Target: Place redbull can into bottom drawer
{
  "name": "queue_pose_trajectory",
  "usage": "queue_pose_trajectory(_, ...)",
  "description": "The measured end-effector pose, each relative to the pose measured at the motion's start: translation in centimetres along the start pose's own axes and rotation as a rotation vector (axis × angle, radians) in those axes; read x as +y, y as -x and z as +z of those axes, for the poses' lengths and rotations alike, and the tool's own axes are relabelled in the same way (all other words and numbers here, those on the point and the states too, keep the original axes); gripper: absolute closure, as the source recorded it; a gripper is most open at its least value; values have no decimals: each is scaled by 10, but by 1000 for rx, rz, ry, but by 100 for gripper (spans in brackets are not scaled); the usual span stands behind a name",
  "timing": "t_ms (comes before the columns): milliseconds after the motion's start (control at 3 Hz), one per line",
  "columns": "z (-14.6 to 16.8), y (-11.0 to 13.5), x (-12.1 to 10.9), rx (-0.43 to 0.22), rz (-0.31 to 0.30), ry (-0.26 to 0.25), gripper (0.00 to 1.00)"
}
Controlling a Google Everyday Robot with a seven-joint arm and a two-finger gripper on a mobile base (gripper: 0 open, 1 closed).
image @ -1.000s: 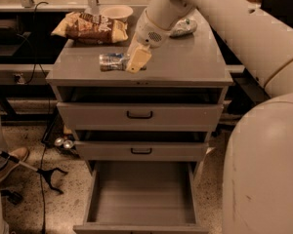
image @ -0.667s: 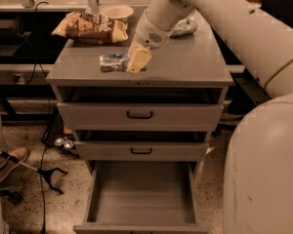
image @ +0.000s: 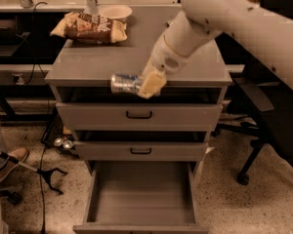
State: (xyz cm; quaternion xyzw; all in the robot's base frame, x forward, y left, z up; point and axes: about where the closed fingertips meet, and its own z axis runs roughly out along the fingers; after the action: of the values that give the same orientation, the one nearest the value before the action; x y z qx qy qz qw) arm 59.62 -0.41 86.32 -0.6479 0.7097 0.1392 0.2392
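Note:
The redbull can (image: 124, 83) is a slim silver can with blue patches, held on its side just past the front edge of the cabinet top, above the top drawer. My gripper (image: 147, 84) is shut on its right end, with the white arm reaching in from the upper right. The bottom drawer (image: 140, 199) is pulled open below, showing a wide flat grey floor with nothing in it.
A brown-and-yellow snack bag (image: 89, 28) and a pale bowl (image: 115, 11) sit at the back left of the cabinet top (image: 88, 65). Two shallower drawers (image: 139, 115) with black handles sit slightly open. An office chair (image: 278, 116) stands to the right, a person's foot (image: 7, 160) at left.
The can has been lifted off the cabinet top and carried forward in my gripper, past the front edge. The camera still looks from the same place.

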Motion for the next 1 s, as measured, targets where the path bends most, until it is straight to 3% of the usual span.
queue_pose_trajectory(333,27,-37,43,-23,86,30,100)
queue_pose_trajectory(667,89,-78,78,-52,168,78,100)
queue_pose_trajectory(1000,87,-77,79,-51,167,81,100)
